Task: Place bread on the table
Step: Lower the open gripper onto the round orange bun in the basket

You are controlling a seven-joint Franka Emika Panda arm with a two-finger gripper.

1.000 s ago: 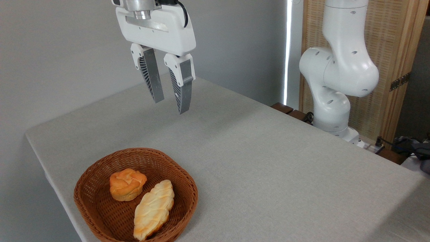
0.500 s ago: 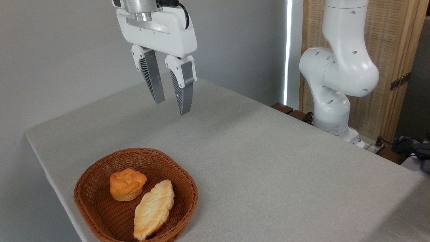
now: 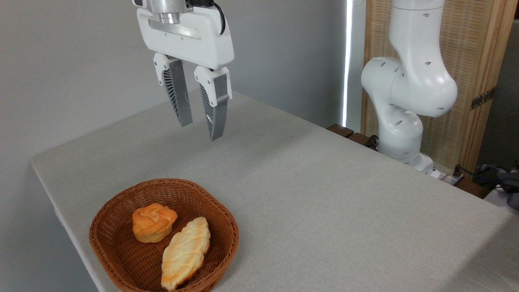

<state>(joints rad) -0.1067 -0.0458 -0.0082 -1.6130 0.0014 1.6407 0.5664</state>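
We see the gripper (image 3: 200, 130) high above the table (image 3: 324, 202), fingers spread and empty; the bread (image 3: 153, 222) lies in the basket (image 3: 121, 259).

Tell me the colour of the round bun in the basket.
Orange-golden on top with a paler base: the bun, seen in the fixed camera view.

gripper (image 3: 200, 132) hanging high above the table (image 3: 324, 194), fingers parted with nothing between them | bread (image 3: 153, 222) sitting in the wicker basket (image 3: 117, 247) at the table's near left corner, close to the pale ridged loaf (image 3: 185, 252) lying to its right | arm base (image 3: 405, 109) standing at the table's far right edge
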